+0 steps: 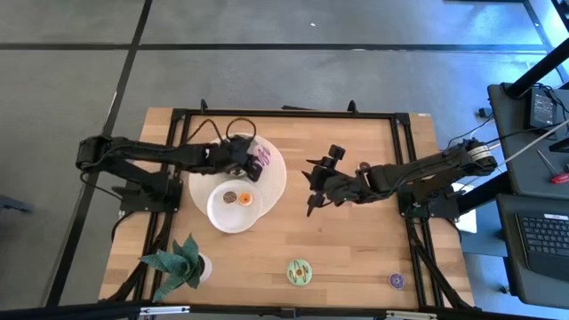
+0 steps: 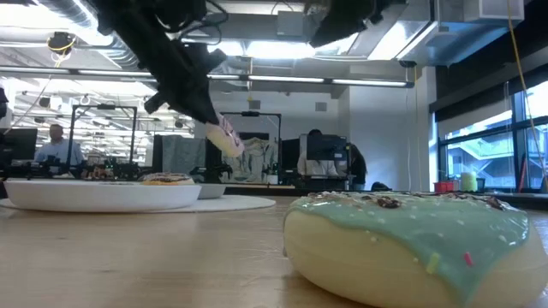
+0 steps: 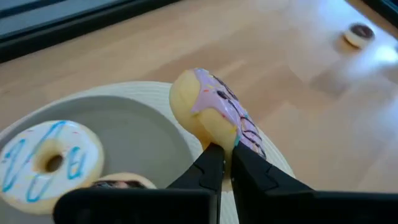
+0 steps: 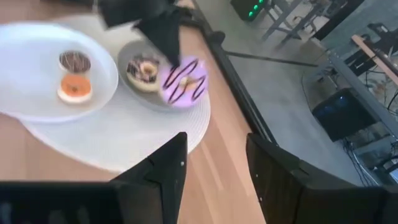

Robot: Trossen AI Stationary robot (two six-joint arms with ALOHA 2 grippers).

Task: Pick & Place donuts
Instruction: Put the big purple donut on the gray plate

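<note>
My left gripper point(image 3: 227, 158) hangs over the plates at the table's far left and is shut on a purple-iced donut with dark stripes point(image 1: 259, 161) point(image 4: 183, 81). Below it, a small grey plate point(image 4: 134, 50) holds a white donut with blue lines point(image 3: 50, 158). A white plate point(image 1: 233, 213) carries a chocolate donut point(image 4: 74, 61) and an orange donut point(image 4: 74, 88). A green-iced donut point(image 1: 299, 271) point(image 2: 411, 239) and a small purple donut point(image 1: 396, 280) lie flat near the near edge. My right gripper point(image 4: 214, 146) is open, above the bare table middle point(image 1: 313, 200). My left gripper pinches the purple donut between its two fingers point(image 3: 211, 163) at the upper part of its ring point(image 3: 221, 138). The fingers come slanting down from the table's left. The donut stands on edge, tilted and lifted clear above the plates point(image 2: 224, 135).
A large round white mat point(image 1: 274, 182) lies under the plates. A potted green plant point(image 1: 182, 262) stands at the near left corner. Bare wood stretches between the plates and the right arm. People and desks show in the room beyond the table.
</note>
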